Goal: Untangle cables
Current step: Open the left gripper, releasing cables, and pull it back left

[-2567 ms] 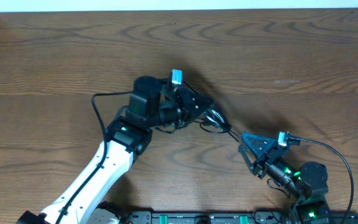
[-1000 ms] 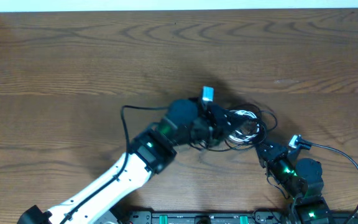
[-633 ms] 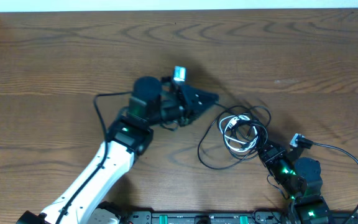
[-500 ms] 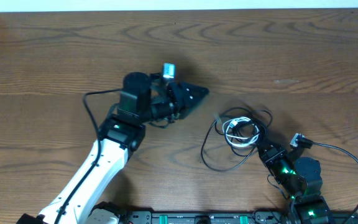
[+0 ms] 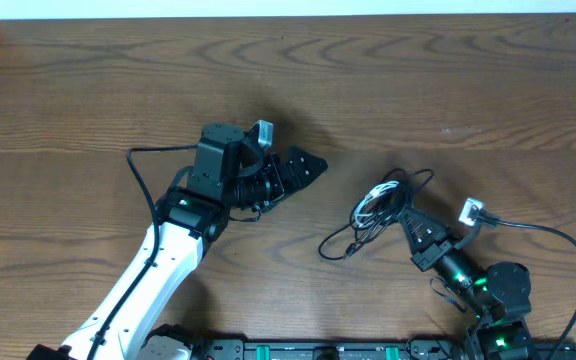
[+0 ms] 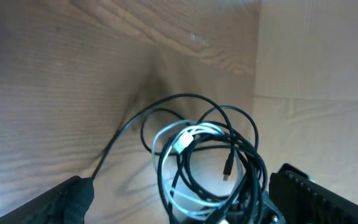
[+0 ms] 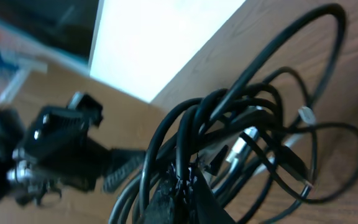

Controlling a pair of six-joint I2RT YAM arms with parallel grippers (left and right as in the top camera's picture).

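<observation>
**Left claw.** The left gripper [image 5: 302, 170] stands with its jaws spread wide and nothing between them. In the left wrist view its fingers [image 6: 67, 200] sit at the lower corners of the frame. The cables show beyond the gap between them. The cables [image 6: 204, 155] lie ahead of this claw, apart from it, and nothing stands in the gap.

**Right claw.** The right gripper [image 5: 409, 224] is closed on the cables [image 5: 378, 205]. In the right wrist view the black strands [image 7: 229, 118] converge at the claw tip and are pinched there. The bundle fans out forward of the claw in overlapping, crossing loops.

**Obstructions within the bundle.**
- The white cable [image 6: 185, 138] lies inside the black loops, and black strands cross over it.
- A small plug end [image 6: 227, 169] sits within the loops.
- One black strand [image 5: 333, 245] loops out of the bundle above the table, on the left claw's side.

**Surroundings.**
- The left arm wire [image 5: 140, 165] loops behind the left claw.
- The right arm wire [image 5: 558, 255] runs behind the right claw.
- Both wires are well apart from the bundle.
</observation>
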